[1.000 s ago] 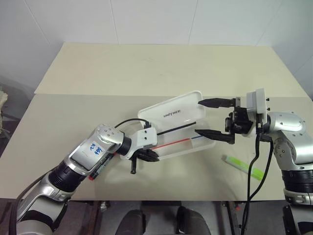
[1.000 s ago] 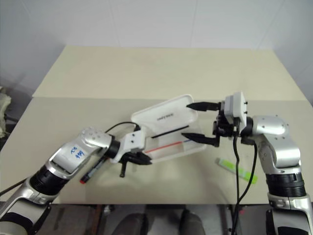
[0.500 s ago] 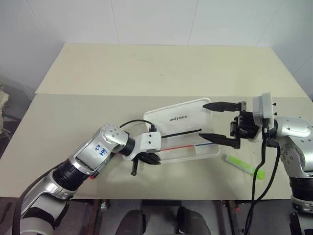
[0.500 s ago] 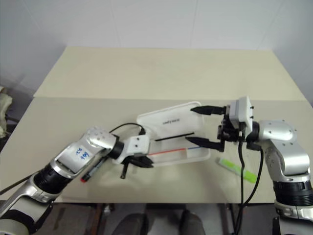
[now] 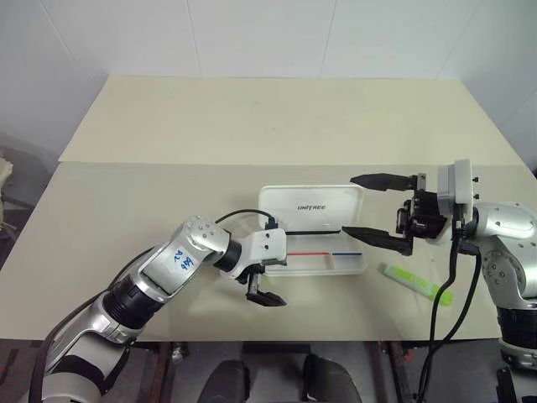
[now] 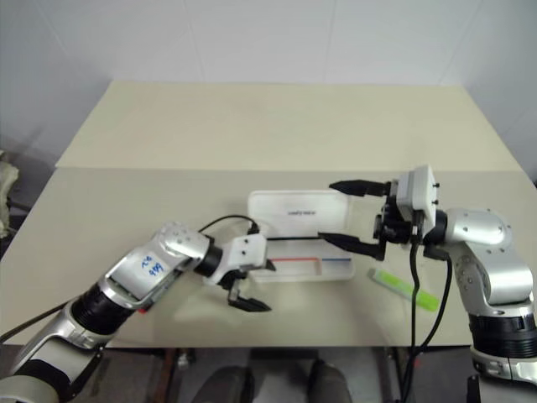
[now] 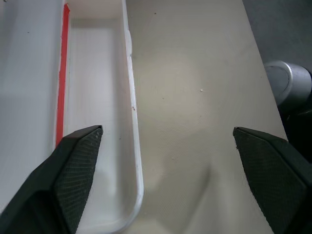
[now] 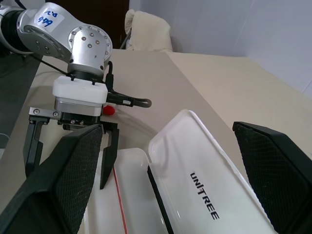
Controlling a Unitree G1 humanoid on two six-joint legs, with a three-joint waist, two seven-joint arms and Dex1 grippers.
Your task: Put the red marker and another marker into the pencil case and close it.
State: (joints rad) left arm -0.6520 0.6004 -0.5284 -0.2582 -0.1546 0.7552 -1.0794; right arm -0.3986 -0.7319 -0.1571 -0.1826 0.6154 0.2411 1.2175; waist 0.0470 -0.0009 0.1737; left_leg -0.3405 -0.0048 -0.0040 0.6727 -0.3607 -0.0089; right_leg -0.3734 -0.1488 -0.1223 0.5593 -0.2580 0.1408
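Nearest you, your left gripper point(image 5: 267, 287) hangs just off the near left corner of the pencil case point(image 5: 357, 266), its two black fingers spread wide with nothing between them. In the left wrist view one fingertip sits over the tray's end and the other over bare table point(image 7: 195, 97).

The red marker is hard to make out: a small red tip point(image 8: 110, 110) shows past your left wrist in the right wrist view, on the table on the far side of that arm from the case. It is not in the case.

The case lies open on the table, lid tipped back with the UNITREE lettering point(image 5: 311, 208) facing up. On its tray's divider are a thin red strip point(image 5: 305, 251) and, end to end with it, a thin blue one point(image 5: 350, 250); a thin black strip point(image 5: 307, 232) runs along the hinge side.

The green highlighter point(image 5: 417, 284) lies flat on the table just right of the case, apart from it, near your right arm.

Your right gripper point(image 5: 369, 207) hovers at the right end of the case, fingers wide apart and empty, one above the lid's edge, the other well above the tray's right end.
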